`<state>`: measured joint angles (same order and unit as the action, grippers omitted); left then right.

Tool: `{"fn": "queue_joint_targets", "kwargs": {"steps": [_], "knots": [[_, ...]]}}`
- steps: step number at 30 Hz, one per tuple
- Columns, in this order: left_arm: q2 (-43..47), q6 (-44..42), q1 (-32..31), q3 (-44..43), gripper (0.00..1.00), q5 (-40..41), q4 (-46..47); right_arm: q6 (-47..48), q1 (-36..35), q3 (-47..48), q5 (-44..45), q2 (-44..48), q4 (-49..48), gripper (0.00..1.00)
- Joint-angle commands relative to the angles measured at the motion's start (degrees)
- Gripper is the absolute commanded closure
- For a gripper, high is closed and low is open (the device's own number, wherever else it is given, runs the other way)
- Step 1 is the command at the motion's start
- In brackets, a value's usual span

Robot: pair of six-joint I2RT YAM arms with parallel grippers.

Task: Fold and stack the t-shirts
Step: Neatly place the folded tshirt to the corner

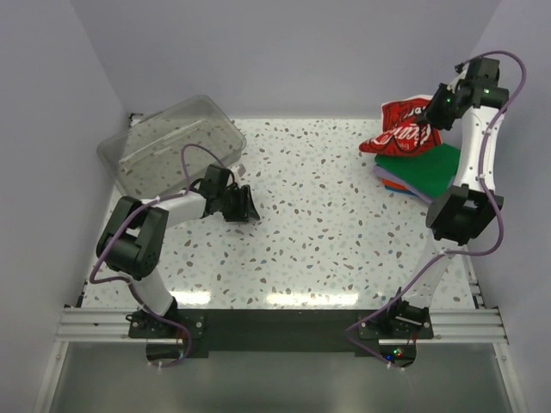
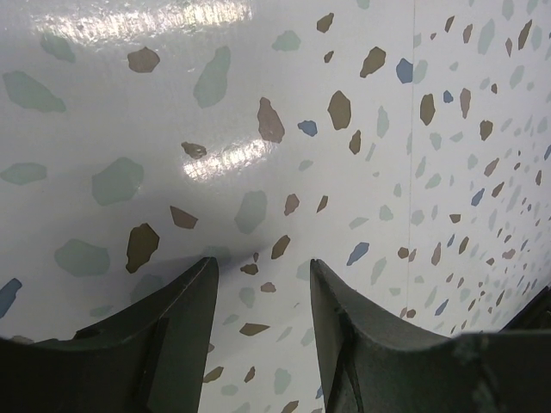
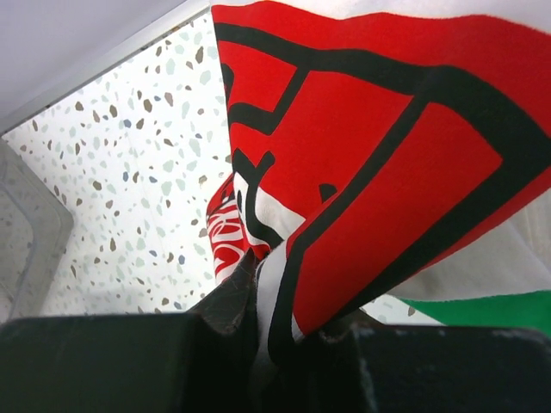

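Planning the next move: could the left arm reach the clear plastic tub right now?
Probably yes: the left gripper is open and empty just beside the tub, with nothing lying between them.

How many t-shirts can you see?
4 at least. A cream-white t-shirt with red print hangs from the right gripper. A folded green t-shirt tops the far-right pile; an orange t-shirt and a lavender t-shirt peek out beneath. More may be hidden.
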<state>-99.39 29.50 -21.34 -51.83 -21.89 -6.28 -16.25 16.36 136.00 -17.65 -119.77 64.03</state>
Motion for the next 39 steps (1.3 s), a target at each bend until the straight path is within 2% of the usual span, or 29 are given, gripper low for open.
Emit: {"fn": "queue_joint_targets", "kwargs": {"steps": [1, 7, 11, 20, 27, 29, 30, 31, 32, 34, 35, 39], "knots": [[2.28, 0.74, 0.25, 0.68, 0.48, 0.36, -2.07, 0.17, 2.44, 0.58, -5.01, 4.8, -4.17, 1.0], [2.01, 1.09, 0.25, 0.86, 0.48, 0.27, -2.07, 0.17, 3.77, 0.05, -6.87, 5.33, -4.97, 1.0], [2.27, 1.0, 0.25, 1.21, 0.48, 0.27, -2.33, 1.57, 4.29, -3.72, -6.0, 6.38, -4.97, 1.0], [3.33, 0.74, 0.25, -0.28, 0.48, 0.18, -3.65, 7.11, 6.31, -12.43, 4.63, 6.74, -2.95, 1.0], [4.73, 0.04, 0.25, -2.48, 0.48, 0.62, -6.37, 7.28, 7.19, -11.64, 11.58, 2.97, -2.51, 1.0], [5.17, -0.14, 0.25, -3.01, 0.48, 0.71, -7.16, 7.29, 7.19, -10.5, 13.51, 1.91, -2.07, 0.88], [5.78, -0.14, 0.25, -3.1, 0.48, 0.71, -7.25, 7.29, 7.28, -10.15, 14.21, 1.47, -1.89, 0.77], [6.31, -0.14, 0.25, -3.27, 0.48, 0.88, -7.34, 7.2, 7.28, -9.36, 15.09, 0.68, -1.28, 0.49], [6.84, -0.14, 0.16, -3.27, 0.48, 1.06, -7.34, 7.11, 7.2, -9.09, 17.45, 0.5, -0.84, 0.38], [8.94, -0.14, 0.16, -3.19, 0.47, 3.06, -7.78, 7.28, 7.19, -9.18, 19.66, 0.67, -0.14, 0.04], [9.82, 0.03, 0.16, -3.1, 0.47, 4.13, -8.04, 7.29, 7.19, -9.53, 20.37, 1.8, -0.13, 0.01], [15.27, 0.12, 0.16, -3.36, 0.45, 9.05, -8.92, 6.93, 7.2, -12.78, 23.62, 6.99, -1.27, 0.01]]}}
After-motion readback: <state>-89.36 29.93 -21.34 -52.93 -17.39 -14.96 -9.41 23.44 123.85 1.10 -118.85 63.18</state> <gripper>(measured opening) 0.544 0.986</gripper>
